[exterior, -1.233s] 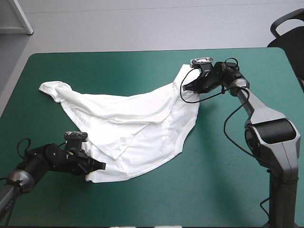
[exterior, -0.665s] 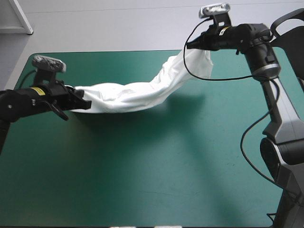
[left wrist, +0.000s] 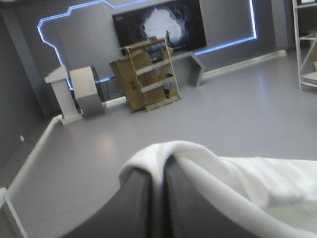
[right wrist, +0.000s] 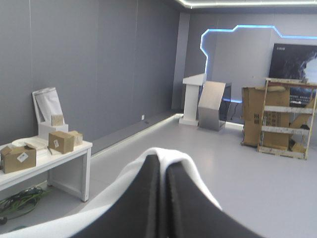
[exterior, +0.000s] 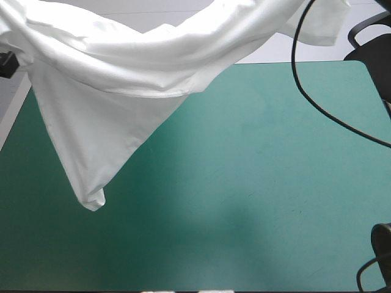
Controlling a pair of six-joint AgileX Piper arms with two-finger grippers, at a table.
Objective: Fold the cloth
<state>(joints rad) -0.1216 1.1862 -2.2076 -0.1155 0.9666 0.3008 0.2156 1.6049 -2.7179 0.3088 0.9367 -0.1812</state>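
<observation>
The white T-shirt [exterior: 122,79] hangs in the air, stretched across the far part of the high view well above the teal-green table [exterior: 275,183]. Its loose lower part droops to a point [exterior: 91,201] over the table's left side. In the left wrist view my left gripper [left wrist: 158,167] is shut on the T-shirt [left wrist: 257,178], a white fold wrapped over its fingertips. My right gripper [right wrist: 162,161] is likewise shut on the T-shirt [right wrist: 171,152], which drapes over both black fingers. Both wrist views look level into the room. Neither gripper shows plainly in the high view.
The hanging shirt hides the table's far left corner. A black chair [exterior: 366,43] stands beyond the table's far right corner.
Earlier the shirt lay on the table with a gripper at each end. Both arms have risen with it, and it now hangs much higher, off the table.
</observation>
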